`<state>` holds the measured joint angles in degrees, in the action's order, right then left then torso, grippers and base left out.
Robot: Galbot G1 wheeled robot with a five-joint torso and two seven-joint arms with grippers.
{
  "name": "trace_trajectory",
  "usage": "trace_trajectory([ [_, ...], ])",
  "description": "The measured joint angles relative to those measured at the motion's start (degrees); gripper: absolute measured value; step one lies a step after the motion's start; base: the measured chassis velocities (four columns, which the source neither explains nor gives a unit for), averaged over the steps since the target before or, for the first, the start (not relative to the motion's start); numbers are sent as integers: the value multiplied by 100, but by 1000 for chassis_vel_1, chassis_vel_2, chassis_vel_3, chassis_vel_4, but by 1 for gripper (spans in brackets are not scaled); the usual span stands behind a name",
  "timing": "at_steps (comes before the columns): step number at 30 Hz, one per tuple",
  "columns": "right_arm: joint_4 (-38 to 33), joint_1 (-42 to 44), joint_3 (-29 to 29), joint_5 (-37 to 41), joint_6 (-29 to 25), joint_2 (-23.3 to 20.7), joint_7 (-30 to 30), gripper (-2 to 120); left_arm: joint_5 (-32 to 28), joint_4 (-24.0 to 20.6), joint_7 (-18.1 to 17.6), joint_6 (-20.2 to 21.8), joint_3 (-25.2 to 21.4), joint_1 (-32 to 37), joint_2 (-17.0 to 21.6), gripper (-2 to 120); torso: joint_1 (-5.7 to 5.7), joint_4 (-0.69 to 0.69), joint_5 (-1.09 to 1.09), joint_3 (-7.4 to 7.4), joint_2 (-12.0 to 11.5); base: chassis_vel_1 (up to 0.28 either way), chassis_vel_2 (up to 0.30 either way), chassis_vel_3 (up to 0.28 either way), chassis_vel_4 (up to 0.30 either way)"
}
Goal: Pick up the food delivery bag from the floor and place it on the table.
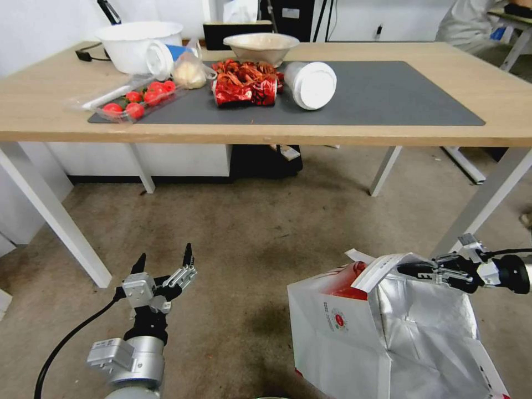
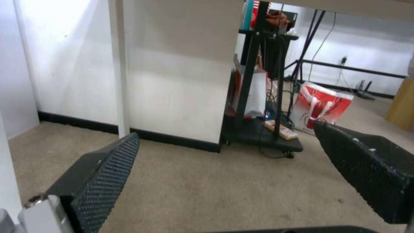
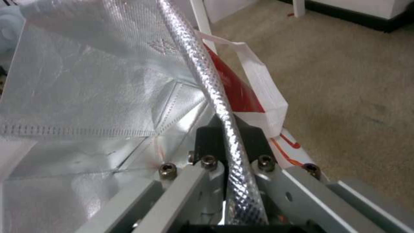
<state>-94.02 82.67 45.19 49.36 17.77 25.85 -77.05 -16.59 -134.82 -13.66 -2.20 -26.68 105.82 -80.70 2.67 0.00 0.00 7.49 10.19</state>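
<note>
Right gripper pinches the crinkled, foil-lined food delivery bag rim — left gripper spread, idle.

From head height, the light-wood tabletop and worn brownish-grey carpeted floor are viewed forward and downward. The same floor is seen low and level from the left wrist. The red-and-white foil-lined paper bag is viewed very close from the right wrist, and also from the head.
</note>
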Motion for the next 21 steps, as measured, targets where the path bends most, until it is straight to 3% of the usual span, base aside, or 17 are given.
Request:
trace_trajectory([
  [21, -55, 24, -1, -55, 0, 64, 10, 0, 28, -6, -34, 0, 9, -6, -9, 100, 128, 0, 0, 372, 498, 0, 0, 0, 0],
])
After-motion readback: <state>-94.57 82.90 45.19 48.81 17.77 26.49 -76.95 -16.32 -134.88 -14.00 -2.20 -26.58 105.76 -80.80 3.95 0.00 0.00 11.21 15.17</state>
